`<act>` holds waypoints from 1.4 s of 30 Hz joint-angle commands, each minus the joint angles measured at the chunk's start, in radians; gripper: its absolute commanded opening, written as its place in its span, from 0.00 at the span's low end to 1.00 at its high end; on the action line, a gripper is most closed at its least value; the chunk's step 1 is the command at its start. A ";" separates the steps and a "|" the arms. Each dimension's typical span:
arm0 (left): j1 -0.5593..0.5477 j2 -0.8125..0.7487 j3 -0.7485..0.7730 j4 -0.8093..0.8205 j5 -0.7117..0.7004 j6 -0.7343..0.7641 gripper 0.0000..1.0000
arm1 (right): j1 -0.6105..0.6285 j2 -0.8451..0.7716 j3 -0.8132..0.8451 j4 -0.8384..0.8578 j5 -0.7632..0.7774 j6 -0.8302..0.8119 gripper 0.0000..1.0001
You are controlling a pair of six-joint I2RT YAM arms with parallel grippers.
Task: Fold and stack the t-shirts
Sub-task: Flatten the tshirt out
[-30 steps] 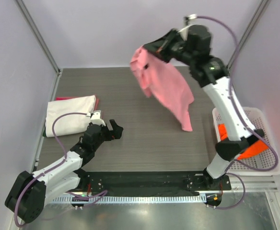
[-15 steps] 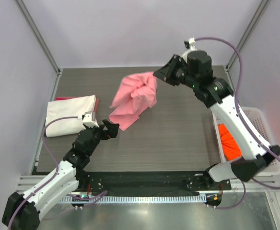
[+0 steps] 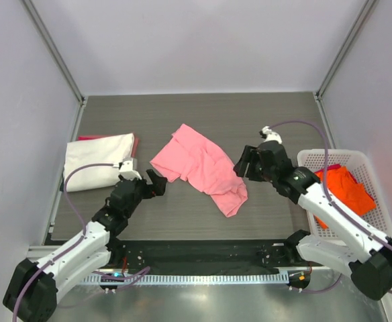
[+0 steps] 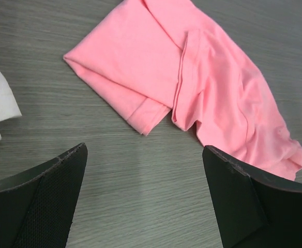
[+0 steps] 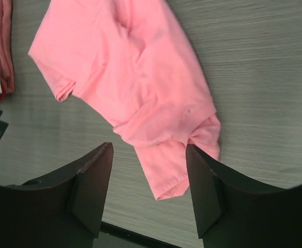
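Observation:
A light pink t-shirt (image 3: 199, 164) lies crumpled and loose on the middle of the table, held by nothing. My right gripper (image 3: 241, 163) hovers open just right of it; in the right wrist view the shirt's lower hem (image 5: 169, 181) shows between the spread fingers. My left gripper (image 3: 152, 182) stands open just left of the shirt's near-left corner (image 4: 146, 116), with bare table between its fingers. A folded cream-white t-shirt (image 3: 96, 168) lies at the left on a red one (image 3: 135, 142). An orange t-shirt (image 3: 344, 188) sits in the basket.
A white mesh basket (image 3: 367, 231) stands at the table's right edge, beside the right arm. Grey walls and metal corner posts (image 3: 55, 54) close in the table at the back and sides. A black base rail (image 3: 203, 255) runs along the near edge.
The right gripper opened and let go of the pink t-shirt, which dropped from the air onto the table. The right arm swung down and nearer. The left arm barely moved.

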 commanded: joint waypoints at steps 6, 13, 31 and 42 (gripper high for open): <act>0.000 0.040 0.066 -0.031 -0.075 -0.029 0.91 | 0.246 0.344 0.127 0.175 0.038 -0.107 0.53; 0.000 -0.012 0.082 -0.137 -0.219 -0.086 0.91 | 0.302 0.643 0.313 0.244 0.061 -0.158 0.52; 0.000 -0.030 0.077 -0.160 -0.264 -0.109 0.91 | 0.329 1.011 0.594 0.289 0.012 -0.184 0.44; 0.000 -0.023 0.079 -0.159 -0.262 -0.101 0.91 | 0.331 1.037 0.563 0.223 0.036 -0.135 0.39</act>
